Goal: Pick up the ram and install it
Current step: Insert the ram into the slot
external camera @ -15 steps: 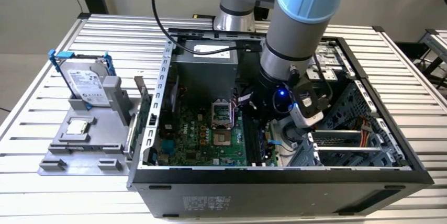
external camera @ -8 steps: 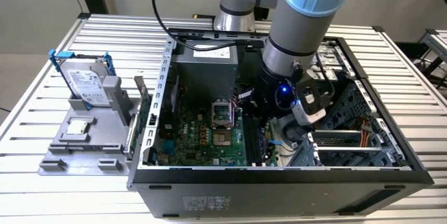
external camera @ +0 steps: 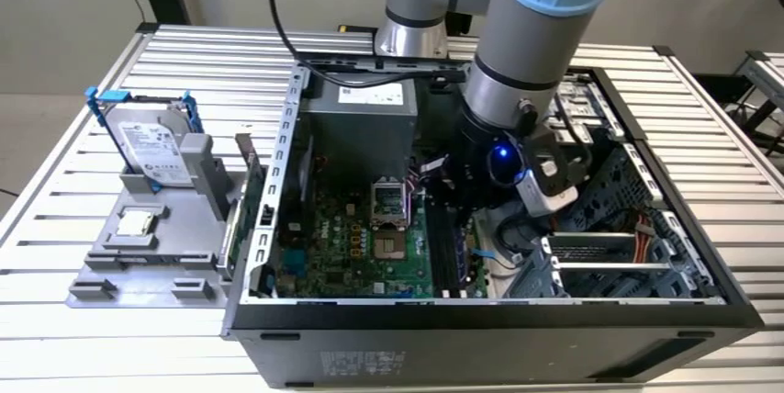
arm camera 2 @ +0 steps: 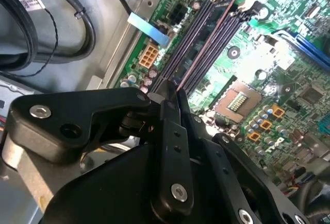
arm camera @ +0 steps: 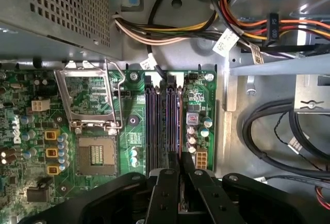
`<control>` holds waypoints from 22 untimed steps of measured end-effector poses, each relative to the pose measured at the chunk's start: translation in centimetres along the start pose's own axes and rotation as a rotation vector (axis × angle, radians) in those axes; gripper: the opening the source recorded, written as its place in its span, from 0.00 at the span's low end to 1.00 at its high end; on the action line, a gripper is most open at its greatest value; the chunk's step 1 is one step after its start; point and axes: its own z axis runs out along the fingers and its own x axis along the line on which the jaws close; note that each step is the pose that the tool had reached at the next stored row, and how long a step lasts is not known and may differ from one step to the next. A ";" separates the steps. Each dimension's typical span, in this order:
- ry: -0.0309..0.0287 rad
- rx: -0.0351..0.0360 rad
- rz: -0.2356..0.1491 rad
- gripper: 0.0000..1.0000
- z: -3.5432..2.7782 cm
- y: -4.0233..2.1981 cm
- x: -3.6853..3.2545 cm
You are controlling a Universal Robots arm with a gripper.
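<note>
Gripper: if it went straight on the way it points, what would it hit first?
Most likely the memory slots on the motherboard; the gripper points at their end. The gap left is unclear.

Black pincer [arm camera: 179, 173], seemingly purplish slots [arm camera: 154, 121]

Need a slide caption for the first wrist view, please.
Gripper at one end of the motherboard's memory slots, with the open processor socket alongside.

An open computer case [external camera: 490, 347] lies on the slatted tabletop [external camera: 123, 338]. Beside it, a grey stand [external camera: 147, 269] holds a blue-framed hard drive [external camera: 153, 140] upright and a chip [external camera: 138, 222].
</note>
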 end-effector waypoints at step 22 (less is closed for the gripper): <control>-0.0031 0.1484 0.005 0.00 0.14 2.43 -0.34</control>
